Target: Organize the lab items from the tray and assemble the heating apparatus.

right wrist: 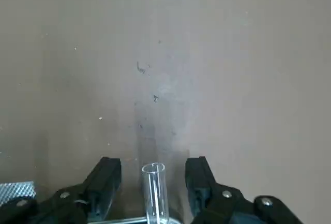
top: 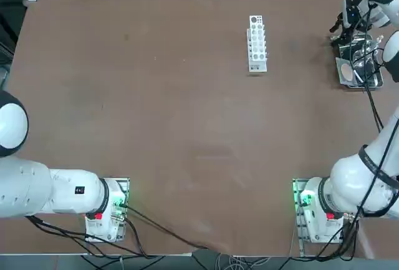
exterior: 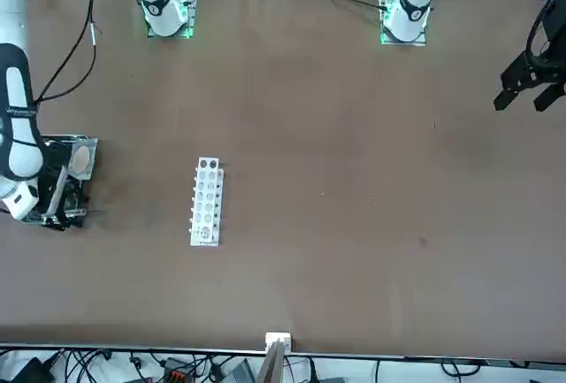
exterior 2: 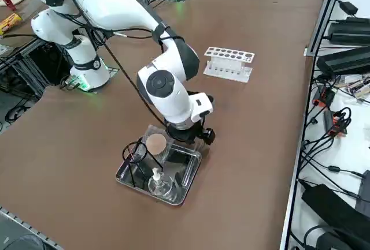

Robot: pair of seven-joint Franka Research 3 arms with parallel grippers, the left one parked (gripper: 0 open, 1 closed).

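One steel tray (exterior 2: pixel 186 186) is being shown on the brown table (exterior 2: pixel 243 129), its long axis running across the direction to the white rack (exterior 2: pixel 229 63), which is lying well apart from it. Inside the tray are being held one glass burner (exterior 2: pixel 158 183), standing upright at the side away from the rack, one black wire tripod (exterior 2: pixel 136 156) beside it, and one mesh (exterior 2: pixel 156 144) with a beige centre. The right gripper (right wrist: pixel 153 182) is being held over the tray's rack-side edge, its jaws parted around a clear glass tube (right wrist: pixel 154 190), lying on the tray's rim, without visibly touching it. Cables and equipment are being kept beyond the table's edge.
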